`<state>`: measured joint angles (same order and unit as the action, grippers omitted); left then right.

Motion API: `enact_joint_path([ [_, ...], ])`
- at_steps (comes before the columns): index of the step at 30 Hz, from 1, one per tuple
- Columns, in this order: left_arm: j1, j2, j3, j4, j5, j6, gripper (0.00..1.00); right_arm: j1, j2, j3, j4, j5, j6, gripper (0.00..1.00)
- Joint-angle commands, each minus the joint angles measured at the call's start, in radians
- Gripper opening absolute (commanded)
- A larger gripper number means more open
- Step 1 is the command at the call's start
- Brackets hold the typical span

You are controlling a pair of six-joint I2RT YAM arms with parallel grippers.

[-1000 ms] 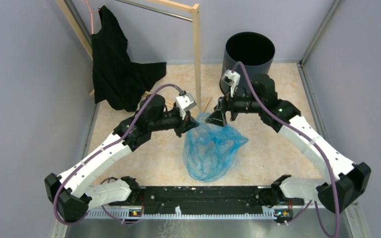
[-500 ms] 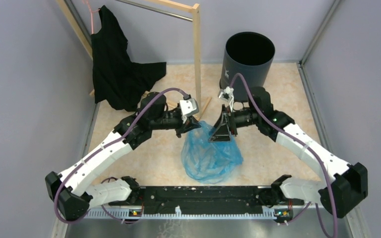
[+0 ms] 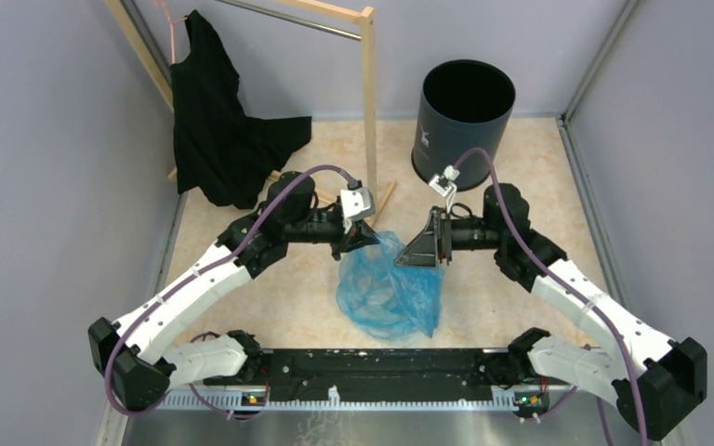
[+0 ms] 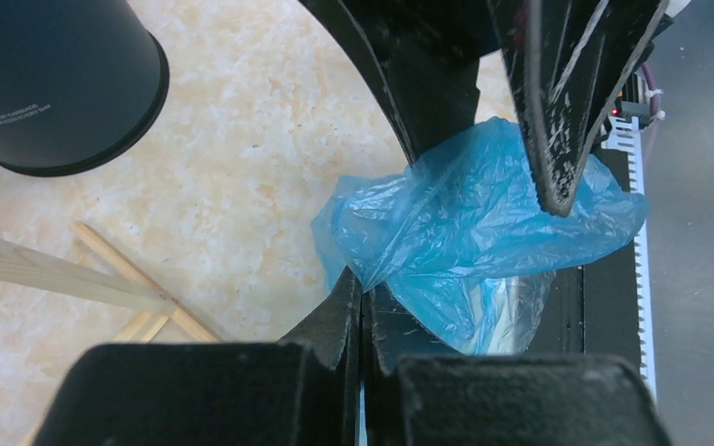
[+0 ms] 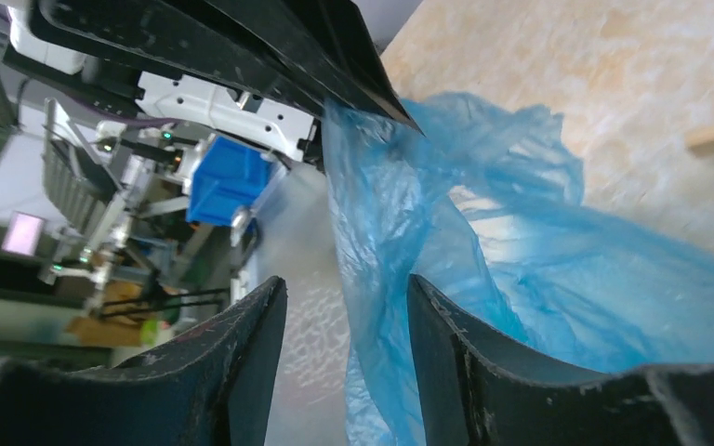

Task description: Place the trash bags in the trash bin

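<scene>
Blue trash bags [image 3: 386, 288]; black garment [image 3: 214, 130], top view only.

Both arms reach forward from their bases and bend inward, so the two wrists point at each other in the middle. The left gripper [image 3: 370, 239] has its fingers pressed together on an edge of the trash bag [image 3: 381, 295]. The right gripper [image 3: 420, 261] faces it closely, with its fingers [image 5: 232, 372] spread apart.
</scene>
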<state>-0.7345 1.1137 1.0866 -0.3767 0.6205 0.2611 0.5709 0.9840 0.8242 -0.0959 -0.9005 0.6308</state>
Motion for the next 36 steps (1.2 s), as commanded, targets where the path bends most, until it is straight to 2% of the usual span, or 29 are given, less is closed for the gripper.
enact_joint_path([
  [1, 0.001, 0.003, 0.015, 0.040, 0.041, 0.010, 0.00, -0.008, -0.062, -0.067, 0.175, -0.031, 0.215, 0.49],
  [5, 0.001, -0.008, 0.008, 0.050, 0.015, 0.009, 0.00, -0.007, -0.096, -0.078, 0.156, -0.022, 0.190, 0.46],
  [9, 0.001, -0.003, 0.018, 0.043, 0.034, 0.007, 0.00, -0.007, -0.102, -0.072, 0.101, 0.035, 0.122, 0.35],
  [14, 0.001, 0.010, 0.036, 0.042, 0.084, -0.005, 0.00, -0.007, -0.086, -0.061, 0.086, 0.097, 0.079, 0.19],
  [17, 0.001, 0.021, 0.039, 0.057, 0.068, -0.048, 0.00, -0.007, -0.093, -0.012, -0.058, 0.231, -0.012, 0.02],
  [18, 0.001, 0.028, 0.046, 0.056, 0.031, -0.078, 0.13, -0.007, -0.102, 0.004, -0.116, 0.342, -0.042, 0.00],
  [21, 0.001, 0.036, 0.044, 0.054, -0.164, -0.191, 0.63, -0.007, -0.136, 0.018, -0.264, 0.639, -0.071, 0.00],
  [22, 0.002, 0.031, 0.030, 0.056, -0.222, -0.231, 0.75, -0.006, -0.144, 0.012, -0.283, 0.695, -0.071, 0.00],
  [24, 0.004, 0.012, -0.004, 0.052, -0.302, -0.300, 0.90, -0.007, -0.156, -0.015, -0.297, 0.788, -0.069, 0.00],
  [26, 0.005, -0.024, -0.048, 0.048, -0.369, -0.372, 0.98, -0.009, -0.156, -0.040, -0.307, 0.862, -0.069, 0.00],
  [31, 0.024, -0.155, -0.185, 0.017, -0.555, -0.580, 0.99, -0.015, -0.135, -0.053, -0.352, 0.975, -0.121, 0.00],
  [33, 0.047, -0.200, -0.255, 0.027, -0.580, -0.673, 0.99, -0.017, -0.138, -0.056, -0.348, 0.955, -0.158, 0.00],
  [36, 0.097, -0.225, -0.366, 0.091, -0.505, -0.785, 0.99, -0.016, -0.169, -0.077, -0.317, 0.892, -0.198, 0.00],
])
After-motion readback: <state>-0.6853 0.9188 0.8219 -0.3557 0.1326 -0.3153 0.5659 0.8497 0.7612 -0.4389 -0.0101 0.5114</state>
